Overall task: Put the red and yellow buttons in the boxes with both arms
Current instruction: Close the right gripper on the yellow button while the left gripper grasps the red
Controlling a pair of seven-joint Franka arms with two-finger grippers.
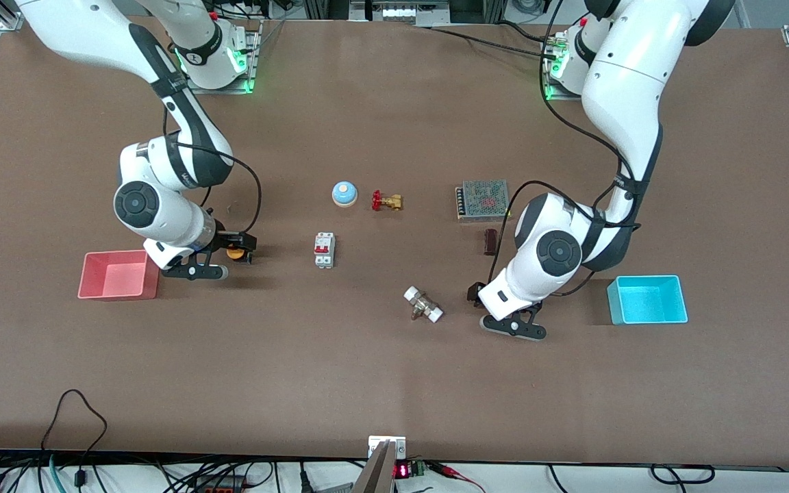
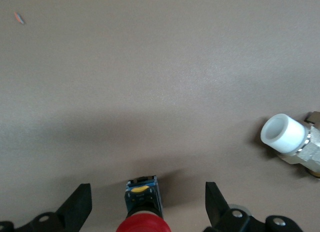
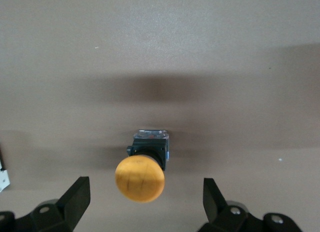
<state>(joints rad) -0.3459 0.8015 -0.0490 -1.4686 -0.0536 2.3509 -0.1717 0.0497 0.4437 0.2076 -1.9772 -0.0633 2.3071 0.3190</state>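
The yellow button (image 1: pixel 235 252) rests on the table beside the pink-red box (image 1: pixel 118 275). My right gripper (image 1: pixel 240 244) is low over it and open. In the right wrist view the yellow button (image 3: pixel 140 179) lies between the spread fingers (image 3: pixel 77 198) of the right gripper (image 3: pixel 146 181), untouched. My left gripper (image 1: pixel 474 294) is low over the table, some way from the cyan box (image 1: pixel 646 299), and open. The red button is hidden under the arm in the front view. In the left wrist view the red button (image 2: pixel 145 224) sits between the open fingers (image 2: pixel 215 204) of the left gripper (image 2: pixel 147 188).
A blue bell (image 1: pixel 344 194), a red-handled brass valve (image 1: pixel 386 200) and a white circuit breaker (image 1: pixel 324 250) sit mid-table. A metal power supply (image 1: pixel 483 199) and a dark block (image 1: pixel 490 241) lie near the left arm. A white-capped fitting (image 1: pixel 423 304) lies beside the left gripper.
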